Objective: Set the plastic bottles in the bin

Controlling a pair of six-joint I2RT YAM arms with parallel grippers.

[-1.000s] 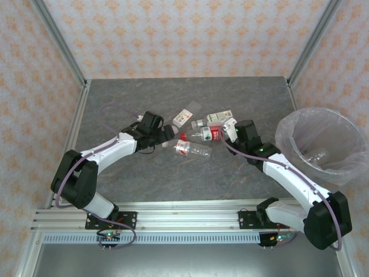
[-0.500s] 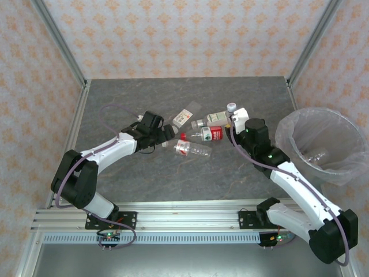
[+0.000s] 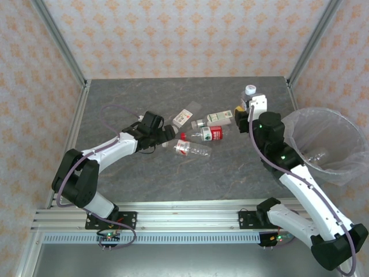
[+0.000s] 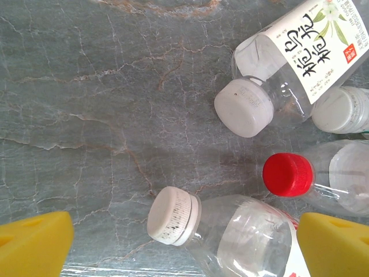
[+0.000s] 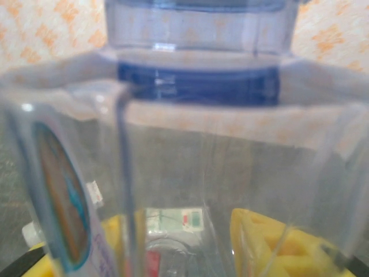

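A: Right tool (image 3: pixel 252 109), what's it doing?
B: It's clamping a clear bottle (image 3: pixel 248 92) with a pale cap. It's holding it upright above the surface (image 3: pixel 173 179) near the far right corner, just left of the bin (image 3: pixel 337 115). In the wrist view the bottle body is sitting between the yellow fingers (image 5: pixel 271 242).
A: So mid-carry?
B: I'm reading it that way. The bottle isn't hanging over the opening yet.
A: How to do it well?
B: I'd say it should be swinging right until the whole bottle is past the crinkled bag rim. It should be riding high enough not to snag the liner, and only then letting go. The plastic is thin and probably slippery, so no loosening on the way.
A: Left tool (image 3: pixel 167 133)?
B: Fingers are spread wide, and it's hovering low over a white-capped bottle (image 4: pixel 173 214) lying on its side. A red-capped bottle (image 4: pixel 288 174) is lying just beside it.
A: Rest?
B: The other bottles (image 3: pixel 214 133) are lying clustered mid-surface. One binned bottle (image 3: pixel 317 156) is lying inside the liner.
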